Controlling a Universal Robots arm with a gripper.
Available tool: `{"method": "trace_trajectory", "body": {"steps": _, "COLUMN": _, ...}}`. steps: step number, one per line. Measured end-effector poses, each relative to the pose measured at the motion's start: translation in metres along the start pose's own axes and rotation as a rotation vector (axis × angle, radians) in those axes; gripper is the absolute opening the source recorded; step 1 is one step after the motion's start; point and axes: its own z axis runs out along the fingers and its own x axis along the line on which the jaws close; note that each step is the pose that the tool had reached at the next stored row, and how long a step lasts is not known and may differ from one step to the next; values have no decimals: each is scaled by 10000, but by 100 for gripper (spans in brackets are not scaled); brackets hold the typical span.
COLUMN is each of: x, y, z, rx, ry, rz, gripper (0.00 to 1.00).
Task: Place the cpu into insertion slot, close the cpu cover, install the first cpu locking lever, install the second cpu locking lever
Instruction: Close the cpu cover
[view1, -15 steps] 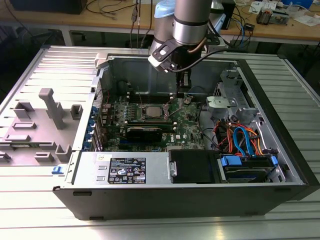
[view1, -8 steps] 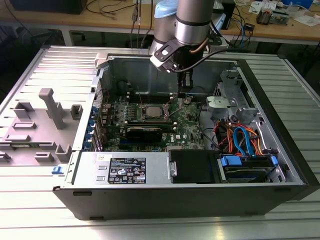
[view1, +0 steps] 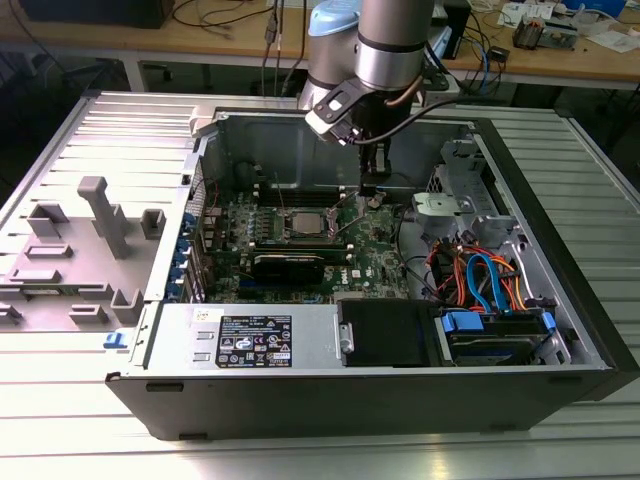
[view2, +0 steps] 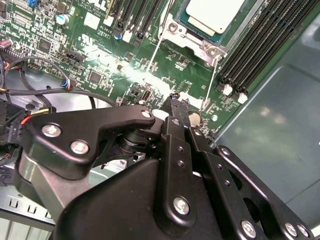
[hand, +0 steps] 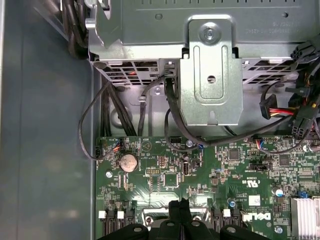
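On the exterior view's left, grey plastic fixtures (view1: 100, 225) stand on the ribbed metal counter (view1: 60, 420) beside the open computer case (view1: 330, 400). Mid-board, the cpu (view2: 215, 14) lies seated in the insertion slot (view1: 283, 225), with the cpu cover (view2: 196, 40) flat around it. Two thin wire levers (view2: 156, 50) run outward from the socket. Just beside the slot, toward the exterior view's right, the hand (view1: 368, 190) hovers low over the green board, fingers together and nothing seen between them. Farther right, coloured cables (view1: 480, 280) crowd the case.
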Motion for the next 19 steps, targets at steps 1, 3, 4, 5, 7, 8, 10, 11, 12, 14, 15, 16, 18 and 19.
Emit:
{"method": "trace_trajectory", "body": {"steps": 1, "x": 0, "y": 9, "z": 0, "rx": 0, "ry": 0, "rz": 0, "gripper": 11}}
{"method": "trace_trajectory", "body": {"steps": 3, "x": 0, "y": 26, "z": 1, "rx": 0, "ry": 0, "rz": -1, "gripper": 11}}
{"method": "trace_trajectory", "body": {"steps": 4, "x": 1, "y": 33, "z": 1, "rx": 0, "ry": 0, "rz": 0, "gripper": 11}}
{"method": "trace_trajectory", "body": {"steps": 5, "x": 0, "y": 39, "z": 1, "rx": 0, "ry": -1, "rz": -1, "gripper": 11}}
{"method": "trace_trajectory", "body": {"steps": 7, "x": 1, "y": 60, "z": 1, "rx": 0, "ry": -1, "rz": -1, "gripper": 11}}
{"method": "trace_trajectory", "body": {"steps": 8, "x": 1, "y": 66, "z": 2, "rx": 0, "ry": 0, "rz": -1, "gripper": 11}}
{"method": "trace_trajectory", "body": {"steps": 10, "x": 1, "y": 78, "z": 2, "rx": 0, "ry": 0, "rz": -1, "gripper": 11}}
{"method": "trace_trajectory", "body": {"steps": 11, "x": 1, "y": 84, "z": 2, "rx": 0, "ry": 0, "rz": -1, "gripper": 11}}
{"method": "trace_trajectory", "body": {"steps": 12, "x": 1, "y": 90, "z": 2, "rx": 0, "ry": 0, "rz": -1, "gripper": 11}}
{"method": "trace_trajectory", "body": {"steps": 14, "x": 1, "y": 100, "z": 2, "rx": 0, "ry": -1, "rz": 0, "gripper": 11}}
{"method": "trace_trajectory", "body": {"steps": 15, "x": 1, "y": 104, "z": 2, "rx": 0, "ry": 0, "rz": 0, "gripper": 11}}
{"method": "trace_trajectory", "body": {"steps": 16, "x": 1, "y": 107, "z": 2, "rx": 0, "ry": -1, "rz": 0, "gripper": 11}}
{"method": "trace_trajectory", "body": {"steps": 18, "x": 1, "y": 115, "z": 3, "rx": 0, "ry": -1, "rz": -1, "gripper": 11}}
{"method": "trace_trajectory", "body": {"steps": 19, "x": 1, "y": 122, "z": 3, "rx": 0, "ry": -1, "rz": -1, "gripper": 11}}
